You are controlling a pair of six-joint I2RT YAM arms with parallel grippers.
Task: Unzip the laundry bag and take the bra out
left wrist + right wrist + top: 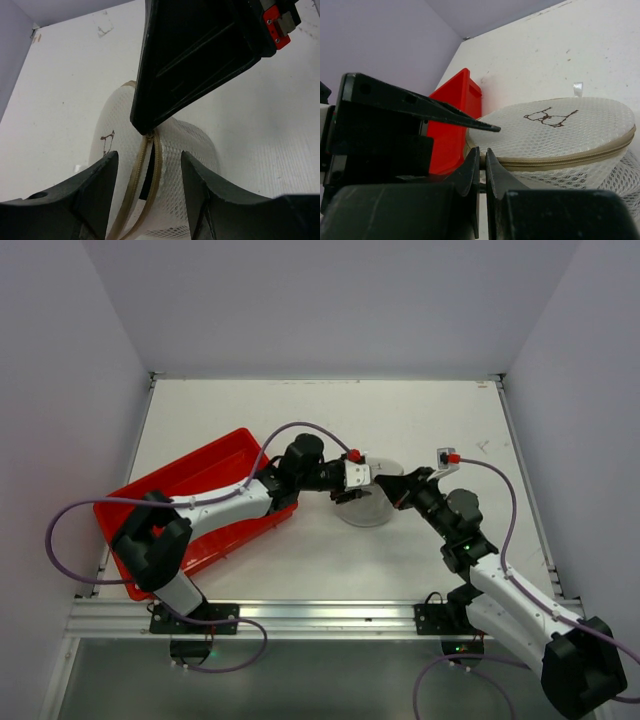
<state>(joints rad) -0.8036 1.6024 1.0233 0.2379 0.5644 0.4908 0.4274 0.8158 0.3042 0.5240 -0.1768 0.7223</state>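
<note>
The white mesh laundry bag (pixel 372 505) stands at the table's middle. In the left wrist view the laundry bag (pixel 185 150) shows its tan zipper (pixel 156 165) parted a short way. A black strip (pixel 146 176) shows in the gap, likely the bra. My left gripper (pixel 148 156) is open, its fingers astride the bag's left rim; it also shows in the top view (pixel 352 492). My right gripper (pixel 482 152) is shut on the zipper pull at the rim, below the lid (pixel 555 127). It reaches the bag from the right (pixel 400 492).
A red plastic tray (pixel 190 490) lies left of the bag under my left arm, and shows behind the left gripper in the right wrist view (pixel 455 115). White walls close in the table on three sides.
</note>
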